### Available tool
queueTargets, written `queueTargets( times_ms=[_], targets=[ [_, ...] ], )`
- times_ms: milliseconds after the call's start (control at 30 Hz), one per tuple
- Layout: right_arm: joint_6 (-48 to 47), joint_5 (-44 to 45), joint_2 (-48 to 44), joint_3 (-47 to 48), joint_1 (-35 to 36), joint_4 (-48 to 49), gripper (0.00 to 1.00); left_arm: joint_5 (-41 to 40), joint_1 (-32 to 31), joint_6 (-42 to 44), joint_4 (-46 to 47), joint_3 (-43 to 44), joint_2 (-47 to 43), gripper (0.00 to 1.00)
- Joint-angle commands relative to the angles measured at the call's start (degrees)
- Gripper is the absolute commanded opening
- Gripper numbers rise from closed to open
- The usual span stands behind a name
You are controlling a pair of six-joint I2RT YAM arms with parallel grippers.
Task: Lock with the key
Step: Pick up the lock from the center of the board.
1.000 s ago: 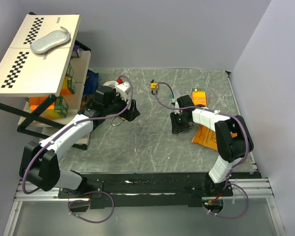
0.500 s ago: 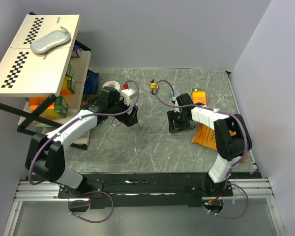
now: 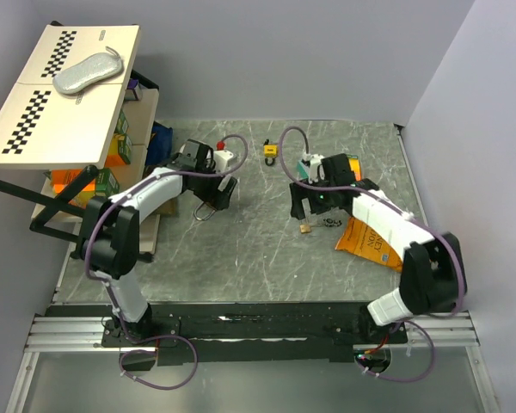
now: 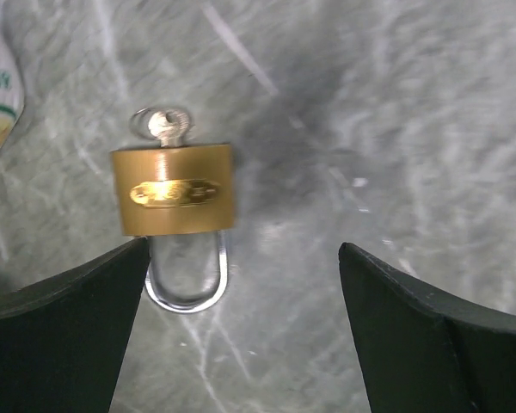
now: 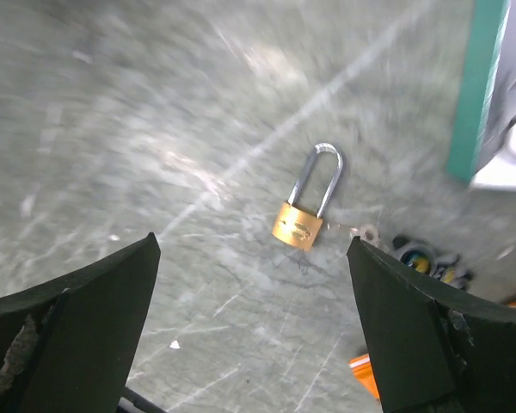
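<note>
above the grey table, my left gripper and right gripper hang open, empty, and a careless pinch could skid the padlock and bend its key.

2 white arms carry black joints, purple cables and black pincer fingers.

Orange packet lies on marble table; grey pouch tops checkered board.
</note>
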Motion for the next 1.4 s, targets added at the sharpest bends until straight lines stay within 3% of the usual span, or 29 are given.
queueTargets(
  times_ms=[0,233,667,867,900,1000,1067,1200,1367],
  targets=[
    [-5.72,-4.94,-10.09,-2.04,-0.20,6.14,0.99,-2.24,2.00,2.61,-1.87,4.05,3.79,0.96],
    [-7.22,-6.71,-19.50,-7.40,-0.11,12.39,0.99,-5.23,2.97,7.45,2.43,3.00,7.75,0.96],
    [-8.19,-13.73,-20.83,-5.74,-0.37,7.83,0.99,-1.10,3.59,7.01,2.43,4.58,14.61,0.99],
    [-7.66,-15.67,-19.95,-4.77,-0.46,7.30,0.99,0.31,3.50,6.04,1.21,4.93,16.28,0.81],
    [-7.48,-15.76,-19.60,-4.68,-0.46,7.21,0.99,-0.04,3.59,5.96,1.21,5.02,16.46,0.70],
    [-7.31,-16.64,-18.81,-3.72,-0.63,6.24,0.99,-0.48,3.50,5.52,0.15,4.76,16.98,0.51],
    [-6.87,-16.72,-18.20,-3.10,-0.64,5.89,0.99,-0.22,3.41,6.04,-0.20,4.32,16.29,0.44],
    [-2.84,-17.86,-14.87,-1.61,-0.90,4.84,0.99,3.20,2.19,8.06,0.41,2.13,12.16,0.22],
    [1.55,-24.80,-10.03,-0.02,-1.34,4.57,0.99,6.45,-1.59,13.25,6.46,-3.67,2.76,0.06]
  ],
)
